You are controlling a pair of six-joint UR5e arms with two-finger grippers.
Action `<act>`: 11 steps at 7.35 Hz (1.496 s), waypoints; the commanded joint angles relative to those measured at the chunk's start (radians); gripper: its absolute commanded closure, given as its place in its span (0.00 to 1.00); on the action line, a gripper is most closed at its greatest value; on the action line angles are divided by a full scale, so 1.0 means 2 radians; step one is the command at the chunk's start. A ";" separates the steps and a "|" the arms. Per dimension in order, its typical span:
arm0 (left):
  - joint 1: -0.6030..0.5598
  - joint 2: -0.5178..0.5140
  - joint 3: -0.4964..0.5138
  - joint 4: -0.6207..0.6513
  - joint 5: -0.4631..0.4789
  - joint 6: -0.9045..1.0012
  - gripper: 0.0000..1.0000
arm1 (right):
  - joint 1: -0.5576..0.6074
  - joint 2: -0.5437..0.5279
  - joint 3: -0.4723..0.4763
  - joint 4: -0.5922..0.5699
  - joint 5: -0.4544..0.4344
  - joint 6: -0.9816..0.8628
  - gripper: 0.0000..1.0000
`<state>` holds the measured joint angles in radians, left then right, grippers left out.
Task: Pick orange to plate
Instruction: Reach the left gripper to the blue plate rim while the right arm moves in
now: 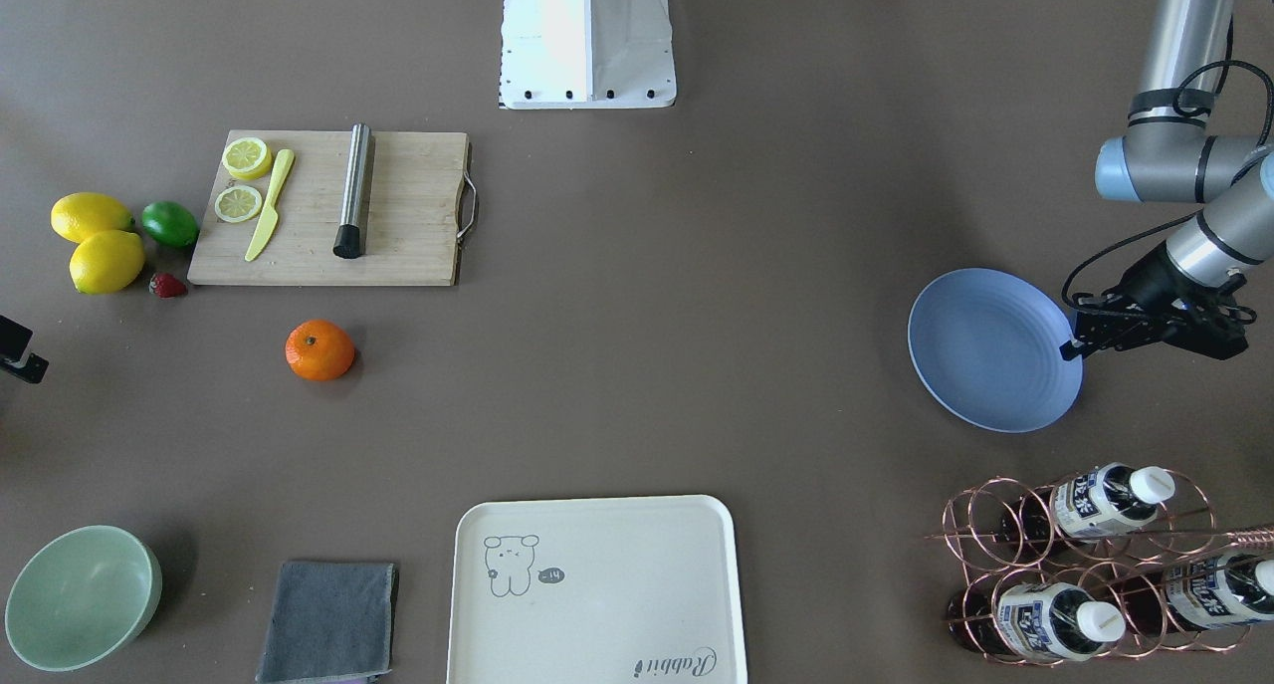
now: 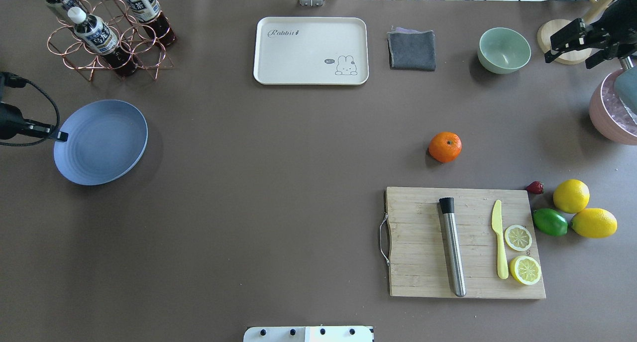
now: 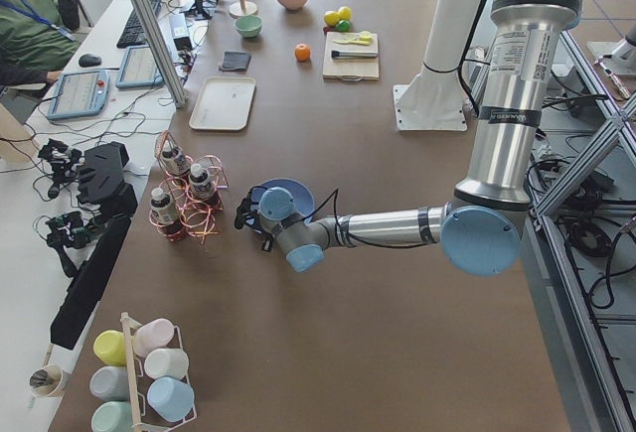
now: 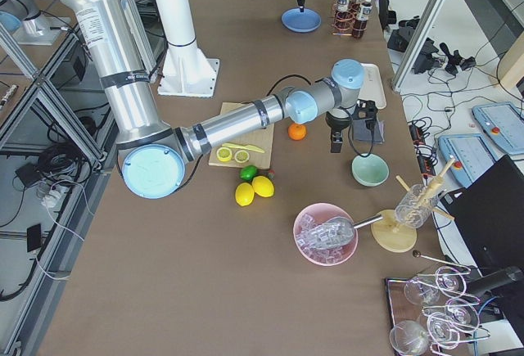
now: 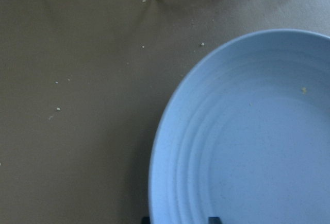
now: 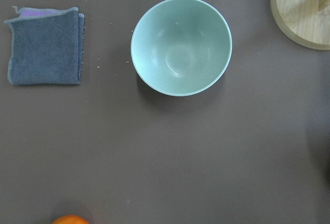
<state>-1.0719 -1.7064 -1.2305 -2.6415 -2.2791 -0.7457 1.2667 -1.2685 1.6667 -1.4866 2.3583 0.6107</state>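
The orange (image 2: 445, 147) lies alone on the brown table, just beyond the cutting board (image 2: 423, 242); in the right wrist view only its top shows at the bottom edge (image 6: 69, 220). Far across the table rests the blue plate (image 2: 102, 142), with nothing on it. My left gripper (image 2: 61, 136) points down over the plate's outer rim (image 5: 154, 183), its fingertips a little apart, one on each side of the rim line, pinching the rim. High above the bare table between the mint bowl and the lemons, my right gripper (image 2: 568, 61) is open and holds nothing.
The board carries a metal rod (image 2: 452, 247), a yellow knife and lemon slices. Two lemons (image 2: 571, 195), a lime and a strawberry lie beside it. A cream tray (image 2: 311, 51), a grey cloth (image 2: 411, 49), a copper bottle rack (image 2: 107, 38) and a pink bowl (image 2: 609, 113) line the edges.
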 commanded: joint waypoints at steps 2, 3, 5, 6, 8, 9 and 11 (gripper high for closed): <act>-0.033 -0.028 -0.021 0.037 -0.073 -0.026 1.00 | -0.010 0.006 -0.001 0.002 -0.016 0.004 0.00; -0.038 -0.028 -0.067 0.073 -0.078 -0.056 1.00 | -0.014 0.007 -0.001 0.002 -0.016 0.017 0.00; -0.023 -0.028 -0.143 0.084 -0.054 -0.168 1.00 | -0.029 0.014 -0.002 0.002 -0.026 0.037 0.00; 0.019 -0.028 -0.165 0.088 -0.009 -0.203 1.00 | -0.037 0.016 -0.003 0.002 -0.028 0.039 0.00; 0.105 -0.069 -0.200 0.129 0.073 -0.282 1.00 | -0.061 0.035 -0.007 0.005 -0.054 0.085 0.00; 0.148 -0.087 -0.239 0.193 0.118 -0.297 1.00 | -0.069 0.034 -0.008 0.017 -0.062 0.092 0.00; 0.216 -0.146 -0.269 0.287 0.182 -0.339 1.00 | -0.089 0.034 -0.015 0.051 -0.075 0.131 0.00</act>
<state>-0.7248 -1.9235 -1.7350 -2.1777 -1.9955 -1.3663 1.1159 -1.2005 1.6446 -1.4258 2.2260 0.8238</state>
